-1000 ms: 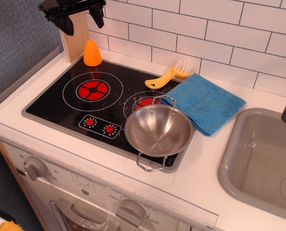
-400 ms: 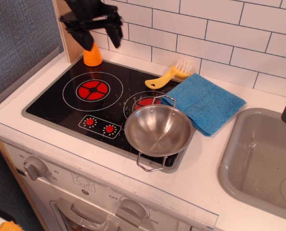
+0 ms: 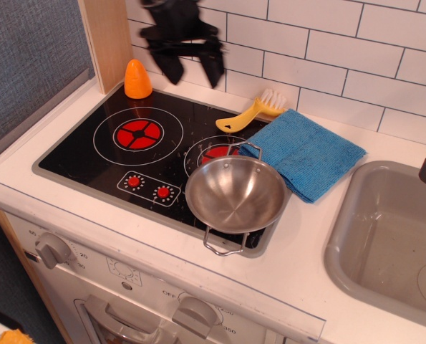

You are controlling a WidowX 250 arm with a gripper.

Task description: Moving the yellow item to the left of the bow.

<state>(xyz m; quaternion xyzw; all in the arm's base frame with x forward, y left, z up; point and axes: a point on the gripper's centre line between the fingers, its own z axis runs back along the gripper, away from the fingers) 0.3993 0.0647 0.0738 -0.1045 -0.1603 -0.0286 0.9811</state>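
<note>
Up high by the wall tiles, hanging w/ jaws spread wide apart and holding nothing: gripper, black and a bit blurry. Looking like the reach step, approaching the yellow item; no grab yet.

Lying below the jaws and off toward the sink side: yellow item, flat on the stove top, white bristles at the wall end, handle w/ hole pointing toward the bowl side. Bristle end touching or just over the blue cloth edge, hard to tell which. Sitting well below the jaws, nearer the front edge: the bow, shiny, empty inside, apart from the brush.

Next move, prob: sliding over toward the sink side, dropping down over the yellow handle, pinching on the thin middle part, not the bristles. Needing care near the cloth, so as not to snag it. Then lifting and carrying to the bare black spot beside the bow, by the small red knobs.

Counting up:
- 1 yellow brush
- 1 steel bowl, 2 wire loops
- 1 blue cloth
- 1 orange cone, off to the other side of the jaws
- 2 big red burner rings
- 1 gray sink
</note>
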